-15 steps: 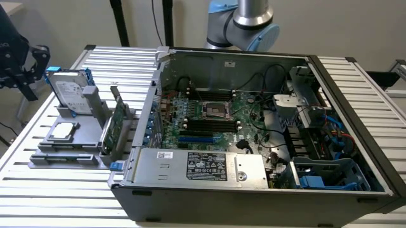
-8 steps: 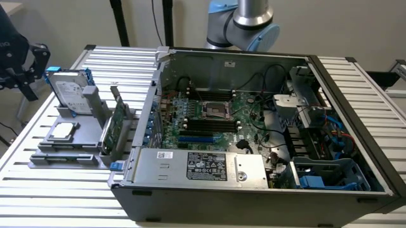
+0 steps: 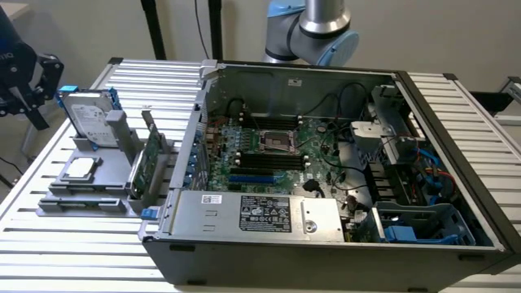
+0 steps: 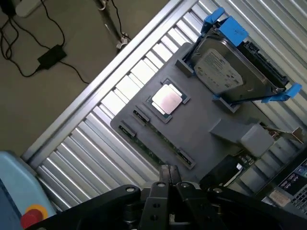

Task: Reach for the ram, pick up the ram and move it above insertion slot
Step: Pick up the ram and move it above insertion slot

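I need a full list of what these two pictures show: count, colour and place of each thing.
table: one, silver slats, under everything
computer case: one, dark grey, open, at the exterior view's right
motherboard: one, green, inside the case
holder: one, grey, on the table beside the case
hard drive: one, silver in a blue bracket, standing on the holder
processor: one, silver, flat in the holder
expansion card: one, green, upright in the holder
ram: two, green, in the holder's long slots
robot arm: one, grey and light blue, behind the case
gripper: one, black, jaws together and empty, over the holder near the ram
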You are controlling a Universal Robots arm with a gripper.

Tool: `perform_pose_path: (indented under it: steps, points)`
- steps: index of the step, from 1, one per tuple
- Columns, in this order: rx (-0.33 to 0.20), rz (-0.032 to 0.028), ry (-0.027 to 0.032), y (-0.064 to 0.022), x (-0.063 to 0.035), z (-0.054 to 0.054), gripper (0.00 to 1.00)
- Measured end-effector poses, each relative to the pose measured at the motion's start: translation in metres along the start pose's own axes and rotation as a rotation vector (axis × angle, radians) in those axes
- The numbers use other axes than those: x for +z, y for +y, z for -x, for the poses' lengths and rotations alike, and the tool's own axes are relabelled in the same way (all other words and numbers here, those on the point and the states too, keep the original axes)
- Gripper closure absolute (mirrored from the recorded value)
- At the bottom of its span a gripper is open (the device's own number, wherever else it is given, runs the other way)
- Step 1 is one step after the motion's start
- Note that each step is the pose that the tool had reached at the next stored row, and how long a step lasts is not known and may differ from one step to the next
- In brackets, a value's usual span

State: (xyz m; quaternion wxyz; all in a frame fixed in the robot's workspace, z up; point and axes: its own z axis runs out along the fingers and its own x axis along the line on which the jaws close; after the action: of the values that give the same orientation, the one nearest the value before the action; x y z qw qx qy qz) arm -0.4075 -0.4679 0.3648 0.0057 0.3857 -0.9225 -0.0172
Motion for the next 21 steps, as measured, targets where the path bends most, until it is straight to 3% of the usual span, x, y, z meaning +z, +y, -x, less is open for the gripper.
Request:
perform_pose_path:
  steps: [11, 21]
  points:
    - [-0.2, -0.0039, 0.0032, -0.0001, 0.0002, 0.0, 0.89]
    - [-0.382, -0.0176, -0.0022, -0.0001, 0.0017, 0.0, 0.89]
